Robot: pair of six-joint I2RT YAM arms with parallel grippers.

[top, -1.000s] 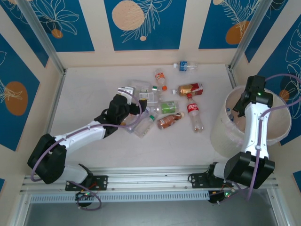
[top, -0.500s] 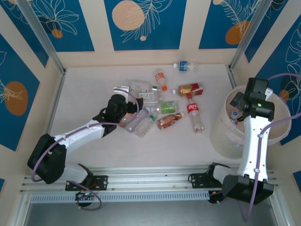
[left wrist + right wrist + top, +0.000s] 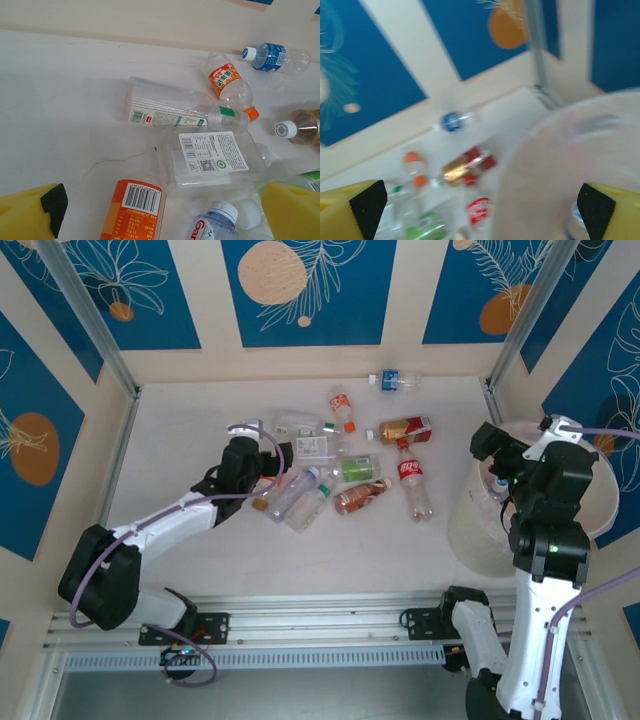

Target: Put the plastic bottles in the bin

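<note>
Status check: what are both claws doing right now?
Left gripper open, well above the table, at the left side of the plastic bottles. Right gripper open, empty, above the bin. Nothing blocking.

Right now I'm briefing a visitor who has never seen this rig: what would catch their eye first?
A jumble of clear plastic bottles with red, orange and green labels lies mid-table, the left claw open at its left side. At the right edge stands the big pale bin, the right claw open above its rim.
</note>
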